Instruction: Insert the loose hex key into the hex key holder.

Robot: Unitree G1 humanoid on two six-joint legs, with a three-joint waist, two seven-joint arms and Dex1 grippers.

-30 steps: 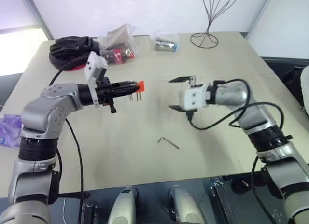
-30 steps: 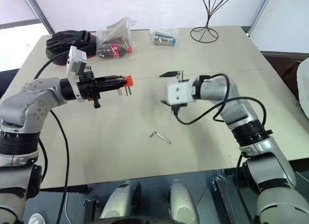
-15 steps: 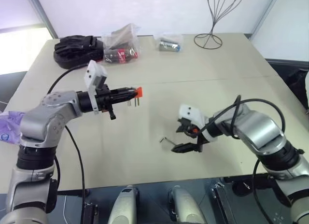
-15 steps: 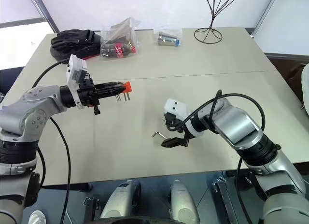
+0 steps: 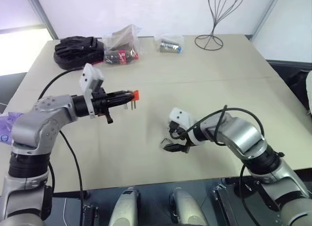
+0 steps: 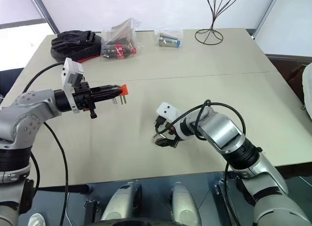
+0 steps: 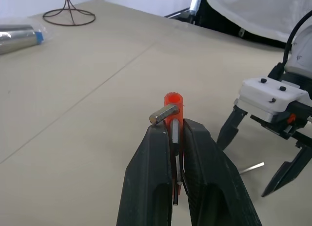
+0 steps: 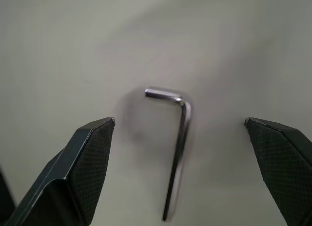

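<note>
The loose hex key (image 8: 178, 153) is a thin L-shaped metal rod lying flat on the beige table. My right gripper (image 5: 170, 144) hangs just over it, pointing down and open. In the right wrist view the key lies between the two black fingertips (image 8: 90, 150) with table showing on both sides. The hex key holder (image 5: 136, 95) is a small orange block with short grey keys sticking out below it. My left gripper (image 7: 176, 131) is shut on it and holds it in the air, left of the right gripper. The left wrist view also shows the loose hex key (image 7: 251, 167) under the right gripper.
At the table's far side lie a black bundle (image 5: 78, 48), a clear plastic bag (image 5: 120, 45) with small items, a bagged metal can (image 5: 170, 45) and a wire stand (image 5: 210, 40). The table's near edge (image 5: 161, 182) runs just below the right gripper.
My right gripper dropped from mid-air to the table and turned to point down, straddling the loose hex key. The left gripper has stayed about where it was with the holder.
</note>
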